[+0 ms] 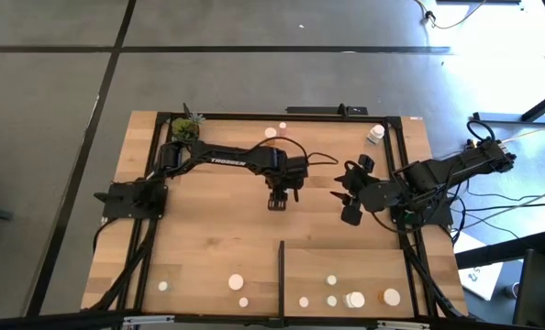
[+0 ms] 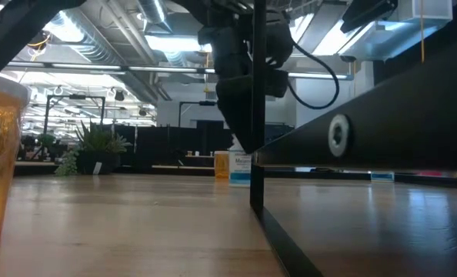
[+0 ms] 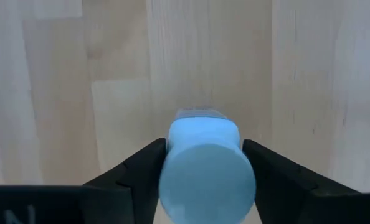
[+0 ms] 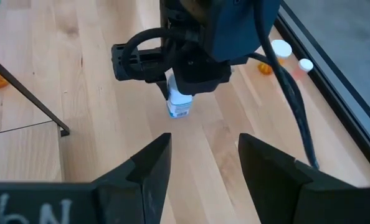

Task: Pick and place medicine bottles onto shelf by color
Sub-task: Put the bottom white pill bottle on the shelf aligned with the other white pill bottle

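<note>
The left gripper [image 1: 279,201] hung low at mid-table over a small white-capped medicine bottle, the right gripper [image 1: 350,203] waiting beside it, fingers parted and empty; the light-wood shelf panel [image 1: 346,266] lay nearer the front edge. Left wrist view: the white bottle [image 3: 205,168] sat between dark fingers [image 3: 141,171], whether still clamped I could not tell.

Bottle [image 3: 207,168] base behind fingers [image 3: 141,168]
</note>
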